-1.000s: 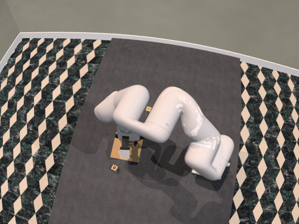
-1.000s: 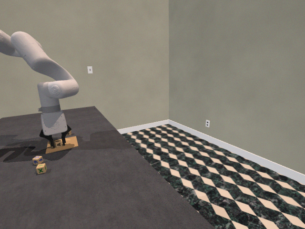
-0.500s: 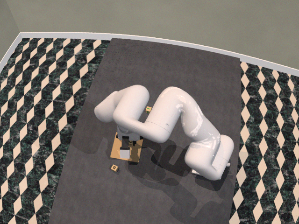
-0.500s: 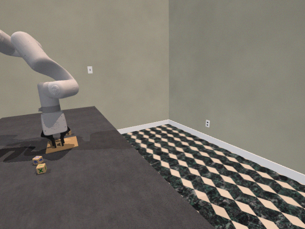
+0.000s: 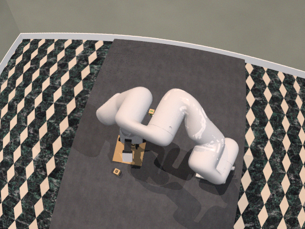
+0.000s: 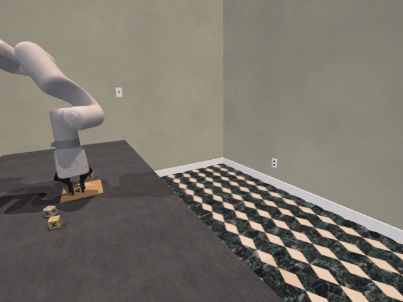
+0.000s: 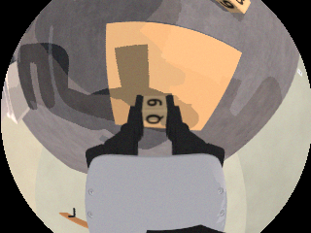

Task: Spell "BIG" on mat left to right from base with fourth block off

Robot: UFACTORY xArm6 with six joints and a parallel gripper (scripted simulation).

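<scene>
My gripper point(image 6: 75, 190) point(image 7: 155, 104) is shut on a wooden letter block point(image 6: 77, 187) point(image 7: 155, 112), low over the orange mat point(image 5: 117, 153) point(image 6: 94, 187) point(image 7: 194, 52). The block's top face shows a dark, G-like letter, and a side face shows an A. I cannot tell whether it touches the mat. A block with B on top point(image 5: 116, 171) lies on the table just off the mat. A block with blue letters point(image 6: 50, 211) and a block with a green X point(image 6: 54, 223) lie together, away from the mat. In the overhead view my wrist hides part of the held block.
In the overhead view a block with a green letter point(image 5: 151, 112) shows between the arm's links. The dark table point(image 5: 172, 64) point(image 6: 130, 243) ends at a drop to the checkered floor point(image 6: 293, 227). The arm's base point(image 5: 216, 170) stands at the table's right side.
</scene>
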